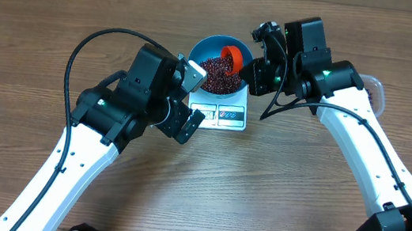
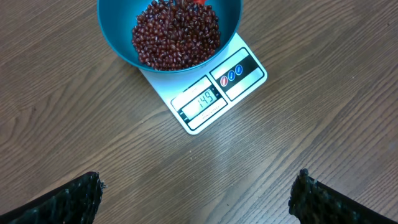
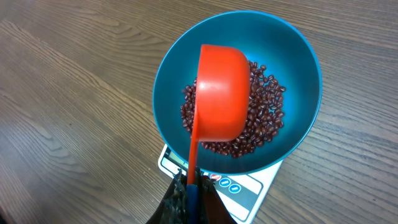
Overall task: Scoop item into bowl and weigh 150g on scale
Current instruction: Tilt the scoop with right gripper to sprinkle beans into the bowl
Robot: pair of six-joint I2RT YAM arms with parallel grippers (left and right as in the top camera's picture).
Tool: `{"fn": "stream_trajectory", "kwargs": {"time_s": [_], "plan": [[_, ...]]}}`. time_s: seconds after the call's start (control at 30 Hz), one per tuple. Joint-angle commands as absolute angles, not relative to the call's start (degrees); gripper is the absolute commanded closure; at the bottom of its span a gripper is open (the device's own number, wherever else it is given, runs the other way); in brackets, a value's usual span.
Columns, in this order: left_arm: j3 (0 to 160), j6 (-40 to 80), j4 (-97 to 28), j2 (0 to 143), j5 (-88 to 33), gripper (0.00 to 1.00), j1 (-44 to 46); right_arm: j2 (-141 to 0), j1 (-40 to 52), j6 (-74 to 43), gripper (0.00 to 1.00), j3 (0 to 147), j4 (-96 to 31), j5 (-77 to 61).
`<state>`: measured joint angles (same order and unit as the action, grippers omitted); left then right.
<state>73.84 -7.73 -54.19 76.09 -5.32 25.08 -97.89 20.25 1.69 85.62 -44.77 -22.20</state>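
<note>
While the left gripper (image 2: 196, 194) gapes empty, the right gripper (image 3: 189, 194) clamps the orange scoop (image 3: 221, 93) — over the bowl (image 3: 300, 65).

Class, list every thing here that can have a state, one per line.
bowl: upright on the scale, part filled.
beans: heaped in the bowl.
scale: on, display reads 149.
scoop: tipped over above the beans.
left claw: open, empty.
right claw: shut on the scoop handle.

Left fingers (image 2: 68, 202) spread wide, pointing down, while right fingers (image 3: 178, 202) are pinched tightly shut
</note>
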Motion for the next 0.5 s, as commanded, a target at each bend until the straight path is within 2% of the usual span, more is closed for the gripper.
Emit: {"fn": "stream_trajectory", "kwargs": {"time_s": [0.0,0.47], "plan": [[73.6,-8.8,-54.1,75.6,-4.9,0.00,25.1,-96.3,20.1,1.7,0.97,87.5,-44.8,-22.1],[73.6,-8.8,-54.1,75.6,-4.9,0.01,25.1,-96.3,17.9,1.5,0.96,87.5,-45.4,-28.0]]}}
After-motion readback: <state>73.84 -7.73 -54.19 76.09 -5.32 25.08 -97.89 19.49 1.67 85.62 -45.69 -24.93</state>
